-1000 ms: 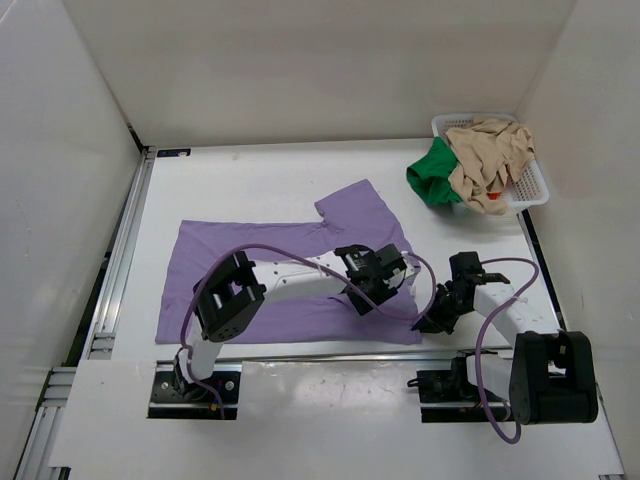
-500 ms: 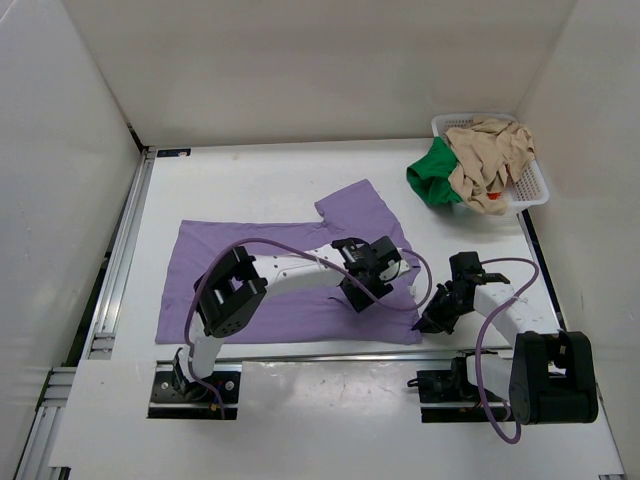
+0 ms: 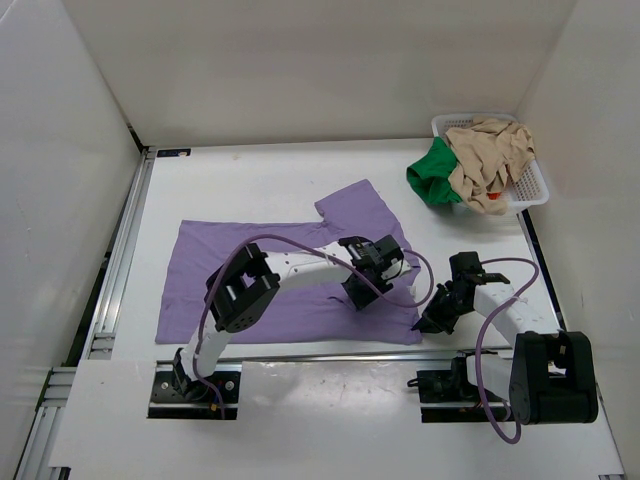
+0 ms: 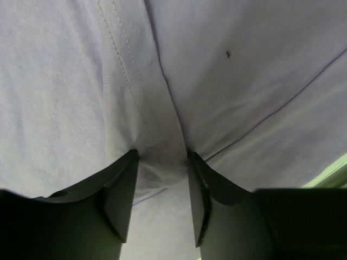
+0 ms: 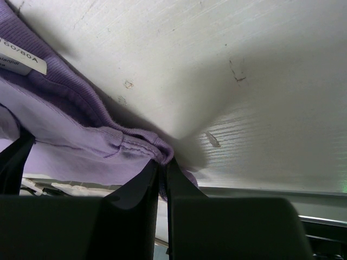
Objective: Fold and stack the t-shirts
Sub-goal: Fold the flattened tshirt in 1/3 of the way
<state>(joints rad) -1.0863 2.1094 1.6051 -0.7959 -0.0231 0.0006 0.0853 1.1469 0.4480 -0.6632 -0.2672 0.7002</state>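
Progress: my purple shirt (image 3: 190,260) lay partly folded; other shirts (image 3: 485,160) in basket (image 3: 540,188), upper right.
Left gripper (image 4: 162,157): apart, astride cloth ridge.
Right gripper (image 5: 162,165): clenched on purple hem.

t-shirts 4: lavender t-shirt (image 3: 200,270), green t-shirt (image 3: 432,178), tan t-shirt (image 3: 490,150), orange-red t-shirt (image 3: 497,197) | white basket (image 3: 540,186) 1 | hands 2: left hand (image 3: 356,299), right hand (image 3: 424,324) | bench (image 3: 260,185) 1

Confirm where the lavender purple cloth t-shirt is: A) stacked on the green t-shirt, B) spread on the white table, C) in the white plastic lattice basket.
B: the lavender purple cloth t-shirt lies spread on the white table, apart from the white plastic lattice basket holding the green cloth t-shirt.
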